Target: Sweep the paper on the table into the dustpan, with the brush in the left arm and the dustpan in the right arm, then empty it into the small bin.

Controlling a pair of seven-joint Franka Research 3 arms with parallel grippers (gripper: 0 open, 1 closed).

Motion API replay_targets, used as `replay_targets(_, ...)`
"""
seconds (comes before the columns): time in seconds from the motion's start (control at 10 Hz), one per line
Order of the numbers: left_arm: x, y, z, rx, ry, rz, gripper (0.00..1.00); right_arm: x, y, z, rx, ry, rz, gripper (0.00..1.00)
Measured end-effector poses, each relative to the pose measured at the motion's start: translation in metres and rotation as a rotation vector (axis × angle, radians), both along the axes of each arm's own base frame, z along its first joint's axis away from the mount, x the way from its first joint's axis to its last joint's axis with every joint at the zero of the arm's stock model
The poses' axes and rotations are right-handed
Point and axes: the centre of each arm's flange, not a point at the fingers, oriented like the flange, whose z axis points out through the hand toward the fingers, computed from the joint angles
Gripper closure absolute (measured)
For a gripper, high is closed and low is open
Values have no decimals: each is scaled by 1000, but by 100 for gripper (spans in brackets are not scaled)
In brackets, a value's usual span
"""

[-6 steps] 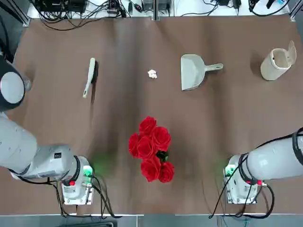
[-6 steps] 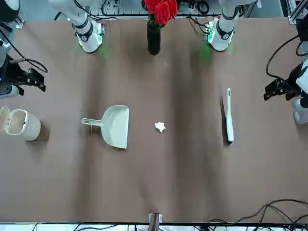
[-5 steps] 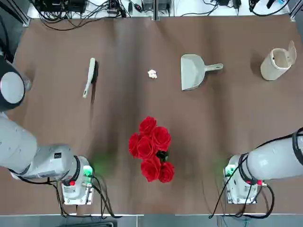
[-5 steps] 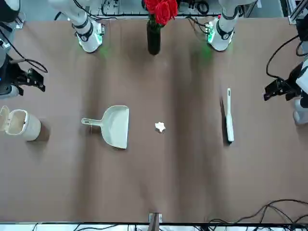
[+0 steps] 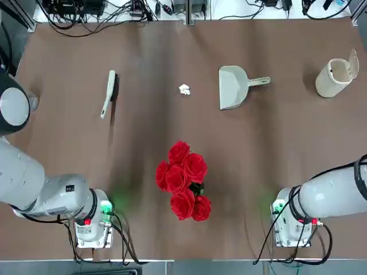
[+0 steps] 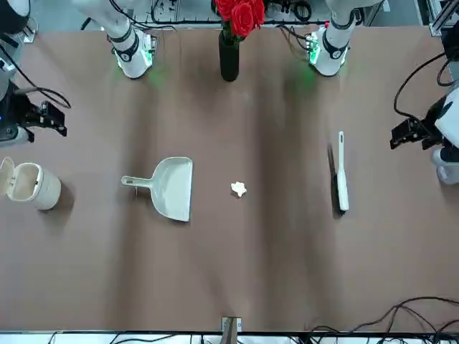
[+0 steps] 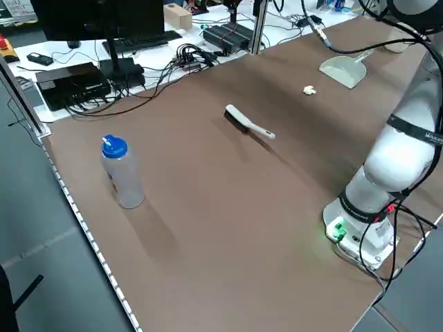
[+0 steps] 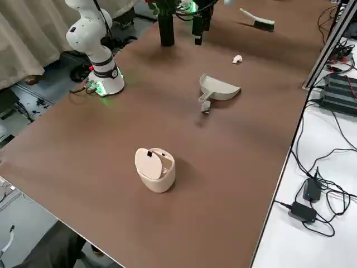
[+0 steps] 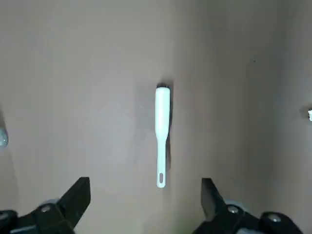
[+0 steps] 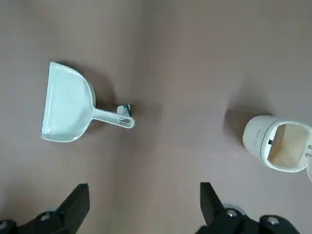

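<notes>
Hovering above table (image 5: 143, 143) | left gripper (image 9: 146, 207), right gripper (image 10: 145, 209) | both spread, empty | brush (image 9: 162, 131) (bristled) lies between paper, bottle (image 7: 123, 176)

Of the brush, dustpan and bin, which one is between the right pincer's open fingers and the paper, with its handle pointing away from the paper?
The dustpan; the brush lies beyond the paper.

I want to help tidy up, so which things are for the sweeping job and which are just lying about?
For the job:
- brush
- dustpan
- paper
- small bin

Just lying about:
- red roses
- blue-capped bottle
</notes>
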Motion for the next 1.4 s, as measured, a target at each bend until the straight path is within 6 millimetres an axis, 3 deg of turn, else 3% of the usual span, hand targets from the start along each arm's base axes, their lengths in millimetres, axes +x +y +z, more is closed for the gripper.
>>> replay_targets(0.2, 0, -1, -25, 1, 12, 0, 0, 1, -15, -5, 2, 16, 173, 0)
replay_targets(0.4, -6, -2, -71, 5, 46, 17, 0, 4, -17, -14, 5, 41, 264, 0)
replay_targets(0.7, -23, -10, -141, 13, 87, 49, 0, 18, -18, -51, 34, 120, 639, 0)
replay_targets(0.9, -50, -19, -177, 25, 127, 50, 4, 29, -24, -81, 61, 168, 811, 0)
replay_targets(1.2, -97, -24, -243, 34, 112, 39, 4, 51, 7, -150, 96, 239, 1004, 0)
replay_targets(1.4, -121, -21, -285, 31, 89, 40, 4, 53, 37, -185, 100, 255, 1100, 0)
